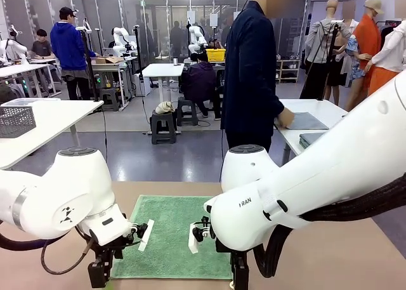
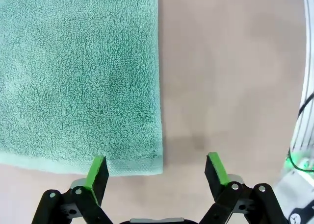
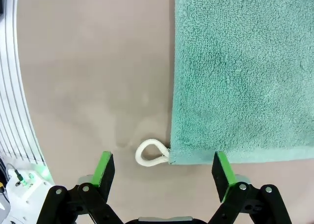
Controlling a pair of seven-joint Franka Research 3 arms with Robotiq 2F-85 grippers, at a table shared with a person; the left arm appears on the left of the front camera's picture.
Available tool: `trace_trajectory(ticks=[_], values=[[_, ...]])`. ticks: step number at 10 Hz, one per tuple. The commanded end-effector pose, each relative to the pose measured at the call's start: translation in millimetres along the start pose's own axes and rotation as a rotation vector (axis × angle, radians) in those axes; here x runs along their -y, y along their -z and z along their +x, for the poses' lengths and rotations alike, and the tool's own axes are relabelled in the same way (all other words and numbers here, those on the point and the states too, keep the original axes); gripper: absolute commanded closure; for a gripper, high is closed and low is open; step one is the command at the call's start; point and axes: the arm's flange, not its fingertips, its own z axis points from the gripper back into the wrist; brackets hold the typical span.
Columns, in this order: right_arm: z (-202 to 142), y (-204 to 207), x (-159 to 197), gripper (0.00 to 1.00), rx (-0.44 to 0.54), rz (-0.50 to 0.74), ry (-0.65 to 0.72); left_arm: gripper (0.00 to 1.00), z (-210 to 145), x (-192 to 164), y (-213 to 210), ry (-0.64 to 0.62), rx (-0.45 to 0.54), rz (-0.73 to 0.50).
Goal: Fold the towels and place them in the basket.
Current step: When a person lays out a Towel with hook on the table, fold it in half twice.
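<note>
**Entry: towel-folding station, opening position**

1. Left gripper: black two-finger unit with green pads, jaws spread wide, holding nothing. It hangs over a near corner of the towel, one finger above the hem and the other above bare table. Judged to be straddling the corner so that a descent and pinch would catch the edge.

2. Right gripper: same make, jaws likewise wide apart and empty. It straddles the other near corner, where a small white cord loop juts from the hem onto the table.

3. Green rectangular terry towel: lies flat and unfolded on the table between the two arms, its near hem running from one gripper to the other (whether any pad touches the cloth cannot be told). Spread square in this way, both near corners can be lifted together for a first fold; folding is judged not yet begun.

4. Beige matte table: bare around the towel.

5. Person in a dark jacket: stands beyond the far edge, turned aside, one hand on a grey-blue garment at a neighbouring white table.

6. Pale grey lattice basket: on a separate white table, far left.
</note>
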Motion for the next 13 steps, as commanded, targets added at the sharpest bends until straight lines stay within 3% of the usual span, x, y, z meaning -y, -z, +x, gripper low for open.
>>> trace_trajectory(ticks=[1,12,13], values=[[4.6,4.1,2.2,0.00,-0.014,-0.026,0.024,0.00,-1.2,-2.2,7.9,0.020,-0.007,0.028],[1.9,7.9,3.6,0.00,-0.011,-0.020,0.026,0.00,0.0,-3.5,12.9,0.025,-0.010,0.051],[1.5,7.9,3.7,0.00,-0.009,-0.021,0.026,0.06,0.1,-3.5,12.6,0.026,-0.010,0.054]])
